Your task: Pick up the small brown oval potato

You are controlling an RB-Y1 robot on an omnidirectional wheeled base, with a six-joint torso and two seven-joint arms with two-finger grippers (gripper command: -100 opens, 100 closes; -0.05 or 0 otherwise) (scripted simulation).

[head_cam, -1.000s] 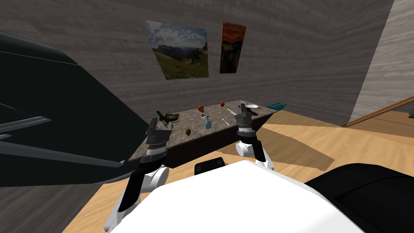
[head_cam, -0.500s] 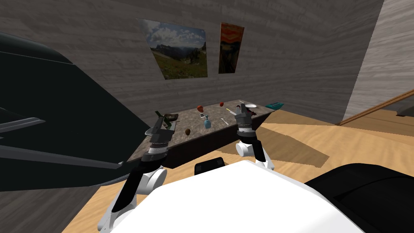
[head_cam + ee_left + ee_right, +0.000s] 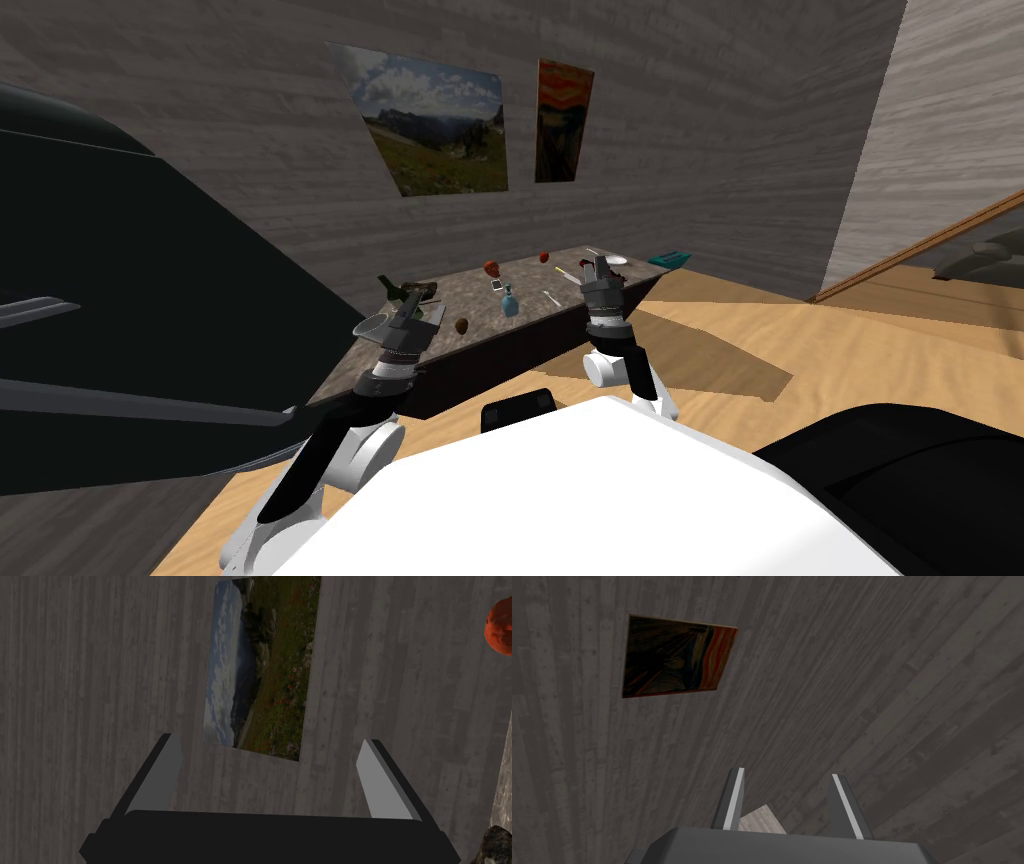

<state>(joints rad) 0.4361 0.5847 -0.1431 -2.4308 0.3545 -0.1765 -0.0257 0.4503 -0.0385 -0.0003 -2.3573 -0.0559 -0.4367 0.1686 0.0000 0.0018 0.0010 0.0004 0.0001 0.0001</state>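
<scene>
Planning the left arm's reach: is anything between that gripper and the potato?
Nothing visible does. The potato lies on bare table near its front edge, just right of the open left gripper; the blue bottle stands beyond it, off that line.

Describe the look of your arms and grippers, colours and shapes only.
The left arm and right arm have white rounded joint housings and ribbed grey-and-black wrists; the left arm's long link is black. The left gripper and right gripper each have a dark box body with two thin, light grey, blade-like fingers. I see no cables or markings.
</scene>
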